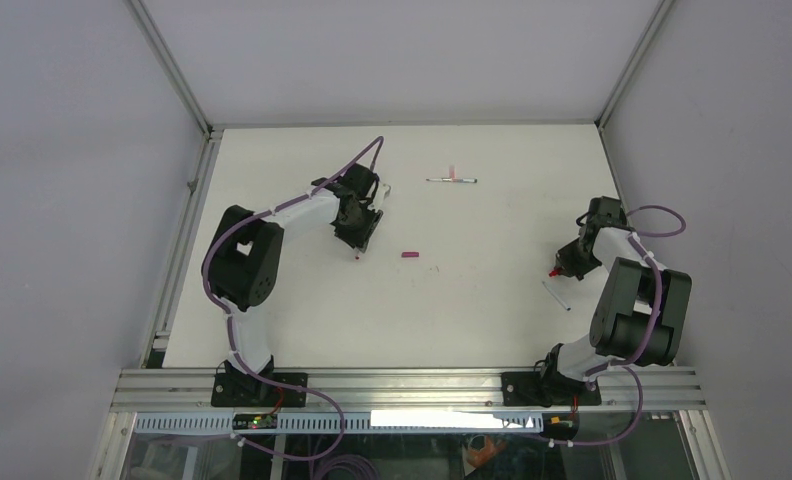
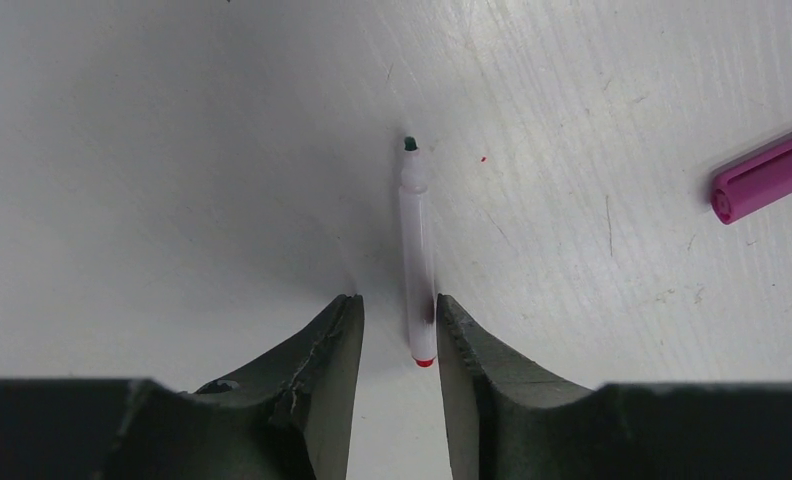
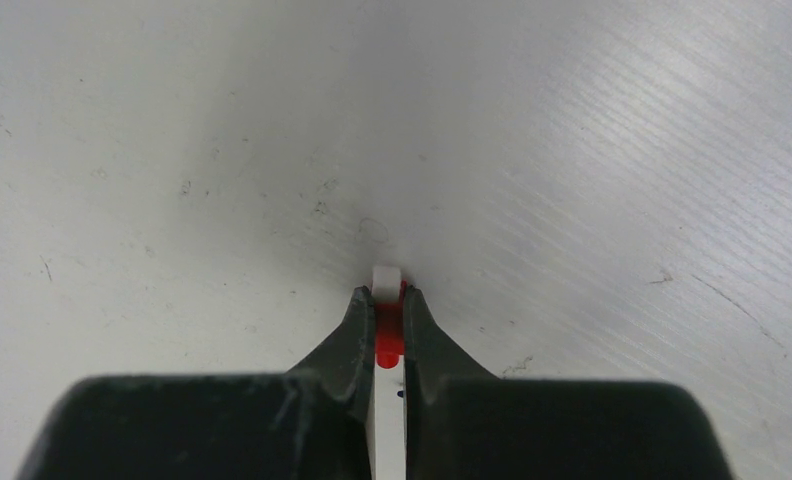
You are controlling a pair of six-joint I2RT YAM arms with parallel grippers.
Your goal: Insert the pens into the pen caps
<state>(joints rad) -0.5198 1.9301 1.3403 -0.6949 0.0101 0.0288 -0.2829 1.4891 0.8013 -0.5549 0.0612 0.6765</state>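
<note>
The left gripper (image 2: 397,305) is held low over the table (image 1: 472,320), its jaws apart and set on either side of a pen (image 2: 415,240) lying flat. The pen's whitish barrel is seen with a dark tip pointing away from the gripper and a red end between the fingers; the right-hand finger is at or against the barrel, while a gap is left at the other. A magenta cap (image 2: 767,175) lies well apart to the right. The right gripper (image 3: 388,295) is closed tight on a red piece (image 3: 389,340) with a white end, pressed near the table; whether it is cap or pen cannot be told. A second pen (image 1: 452,180) lies at the far side, and a third pen (image 1: 557,296) beside the right arm.
</note>
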